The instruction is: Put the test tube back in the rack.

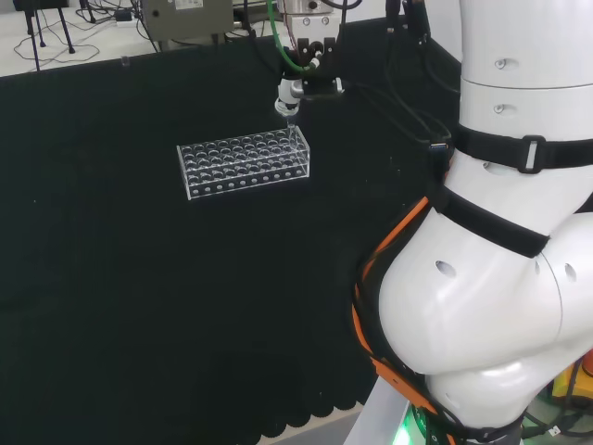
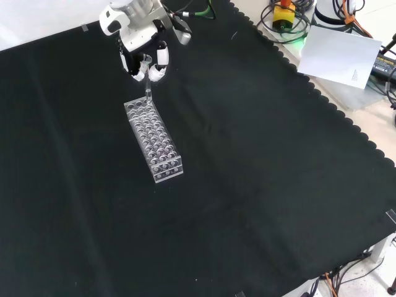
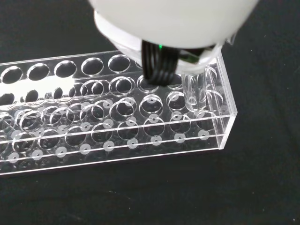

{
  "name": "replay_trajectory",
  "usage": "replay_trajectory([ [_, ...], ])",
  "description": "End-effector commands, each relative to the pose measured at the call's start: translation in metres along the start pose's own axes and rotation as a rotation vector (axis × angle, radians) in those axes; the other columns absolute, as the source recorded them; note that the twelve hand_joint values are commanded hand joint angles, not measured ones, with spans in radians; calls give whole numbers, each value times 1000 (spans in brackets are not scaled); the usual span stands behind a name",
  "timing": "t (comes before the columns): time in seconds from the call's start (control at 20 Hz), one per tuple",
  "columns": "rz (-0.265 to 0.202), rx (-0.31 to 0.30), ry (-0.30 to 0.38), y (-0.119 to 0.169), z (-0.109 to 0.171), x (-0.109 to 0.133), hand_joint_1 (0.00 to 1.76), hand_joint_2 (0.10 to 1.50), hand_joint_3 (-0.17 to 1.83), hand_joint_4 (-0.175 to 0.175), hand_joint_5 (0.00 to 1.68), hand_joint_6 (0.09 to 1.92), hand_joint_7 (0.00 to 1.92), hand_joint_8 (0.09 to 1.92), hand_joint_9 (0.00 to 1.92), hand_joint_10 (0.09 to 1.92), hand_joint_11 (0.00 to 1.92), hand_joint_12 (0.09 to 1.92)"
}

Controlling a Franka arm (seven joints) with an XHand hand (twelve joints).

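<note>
A clear plastic test tube rack (image 2: 156,143) with many round holes lies on the black cloth. The black and white hand (image 2: 143,57) hangs over the rack's far end in the front view, its fingers pinched on a clear test tube (image 2: 148,91) held upright. The tube's lower end reaches the rack's top plate at the end column of holes. In the head view the hand (image 1: 302,87) holds the tube (image 1: 292,118) above the right end of the rack (image 1: 245,163). The wrist view shows the tube (image 3: 194,91) over an end hole of the rack (image 3: 117,136); how deep it sits I cannot tell.
The arm's white links (image 1: 500,232) stand at the right of the head view. A white sheet of paper (image 2: 343,52) and cables (image 2: 284,18) lie beyond the cloth's scalloped edge (image 2: 346,124). A grey box (image 1: 185,19) stands behind the cloth.
</note>
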State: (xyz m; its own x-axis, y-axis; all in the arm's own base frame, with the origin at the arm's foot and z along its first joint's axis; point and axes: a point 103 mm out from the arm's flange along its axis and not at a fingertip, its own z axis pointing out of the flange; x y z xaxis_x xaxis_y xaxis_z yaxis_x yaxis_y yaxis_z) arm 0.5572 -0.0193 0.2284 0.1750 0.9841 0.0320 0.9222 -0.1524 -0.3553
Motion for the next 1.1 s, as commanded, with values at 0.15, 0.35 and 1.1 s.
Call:
replay_trajectory([
  [0.15, 3, -2, 9, 1, 1, -9, 1332, 507, 886, -175, 1319, 653, 1373, 667, 1558, 808, 1302, 1040],
  [0.35, 0, -4, 3, 0, -1, -20, 1332, 507, 887, -175, 1319, 653, 1373, 667, 1558, 808, 1301, 1040],
  [1.1, -10, -18, 26, 1, -3, -11, 1332, 507, 887, -175, 1319, 653, 1373, 666, 1558, 808, 1300, 1041],
])
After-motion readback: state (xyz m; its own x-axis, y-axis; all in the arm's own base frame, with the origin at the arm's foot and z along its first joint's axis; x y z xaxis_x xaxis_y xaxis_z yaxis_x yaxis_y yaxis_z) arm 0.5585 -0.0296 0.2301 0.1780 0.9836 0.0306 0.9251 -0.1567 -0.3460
